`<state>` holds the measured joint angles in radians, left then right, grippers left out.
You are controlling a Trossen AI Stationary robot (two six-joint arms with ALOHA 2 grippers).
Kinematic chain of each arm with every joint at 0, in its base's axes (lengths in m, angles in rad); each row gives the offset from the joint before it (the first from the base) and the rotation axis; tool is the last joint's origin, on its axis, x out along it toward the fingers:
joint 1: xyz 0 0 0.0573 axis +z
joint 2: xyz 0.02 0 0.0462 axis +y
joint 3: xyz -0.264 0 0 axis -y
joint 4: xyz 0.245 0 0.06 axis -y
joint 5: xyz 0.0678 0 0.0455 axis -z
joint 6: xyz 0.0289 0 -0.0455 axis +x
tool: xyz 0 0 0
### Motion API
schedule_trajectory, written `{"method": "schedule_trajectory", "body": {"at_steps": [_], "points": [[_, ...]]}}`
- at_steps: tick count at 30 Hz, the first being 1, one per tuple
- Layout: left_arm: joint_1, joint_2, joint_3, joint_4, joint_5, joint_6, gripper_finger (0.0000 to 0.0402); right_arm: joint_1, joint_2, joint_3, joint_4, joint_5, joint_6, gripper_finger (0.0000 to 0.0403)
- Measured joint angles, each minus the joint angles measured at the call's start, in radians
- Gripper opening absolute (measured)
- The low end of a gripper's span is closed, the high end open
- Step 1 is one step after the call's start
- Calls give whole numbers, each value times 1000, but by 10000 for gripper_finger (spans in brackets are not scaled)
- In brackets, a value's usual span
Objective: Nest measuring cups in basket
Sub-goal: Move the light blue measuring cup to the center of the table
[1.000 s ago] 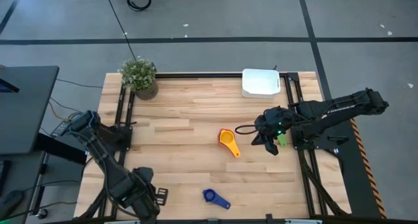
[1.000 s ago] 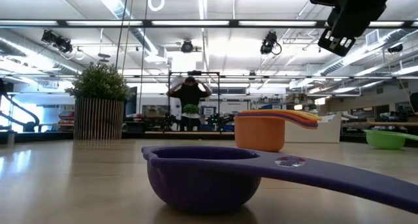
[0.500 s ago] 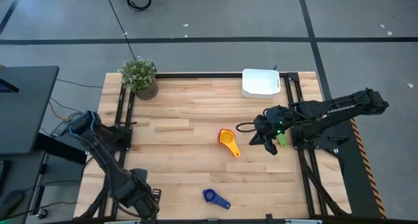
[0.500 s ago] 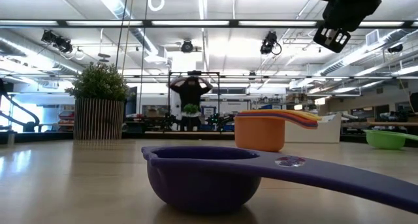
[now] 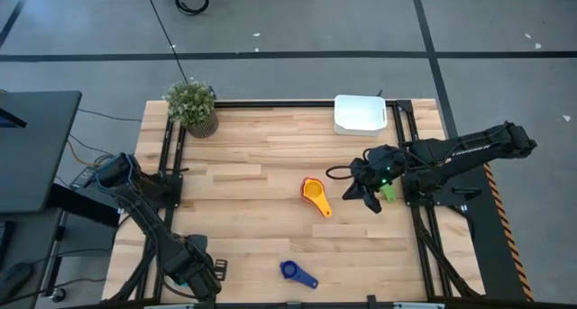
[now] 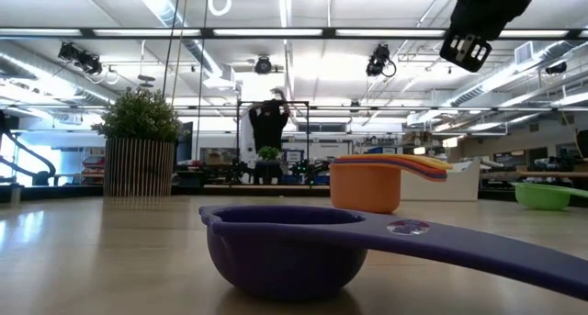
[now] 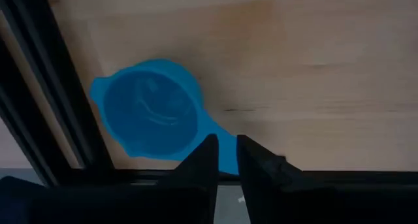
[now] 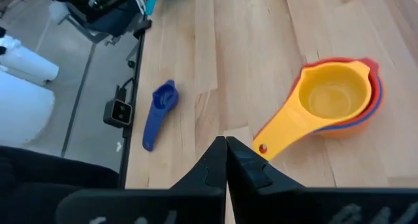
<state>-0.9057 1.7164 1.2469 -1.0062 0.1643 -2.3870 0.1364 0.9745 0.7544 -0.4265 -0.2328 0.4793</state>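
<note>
Both grippers are seen in the high view: the left gripper [image 5: 200, 275], at lower left, is held part open above a light blue measuring cup [image 7: 151, 112] at the table's edge, and the right gripper [image 5: 361, 197], right of centre, is held fully closed with nothing in it. Upper right, the white basket [image 5: 361, 113] is placed. At centre, nested cups topped by a yellow cup [image 5: 315, 194] are found. Lower centre, a dark blue cup [image 5: 295, 272] is laid. A green cup [image 5: 389, 192] is seen beside the right gripper.
</note>
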Motion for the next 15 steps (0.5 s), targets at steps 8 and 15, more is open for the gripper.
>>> {"method": "schedule_trajectory", "body": {"at_steps": [8,15], "points": [[1,0,0,-77,58,-14,62,0,0,0,48,0,0,9],[1,0,0,-69,59,-2,38,0,0,0,49,0,0,9]]}}
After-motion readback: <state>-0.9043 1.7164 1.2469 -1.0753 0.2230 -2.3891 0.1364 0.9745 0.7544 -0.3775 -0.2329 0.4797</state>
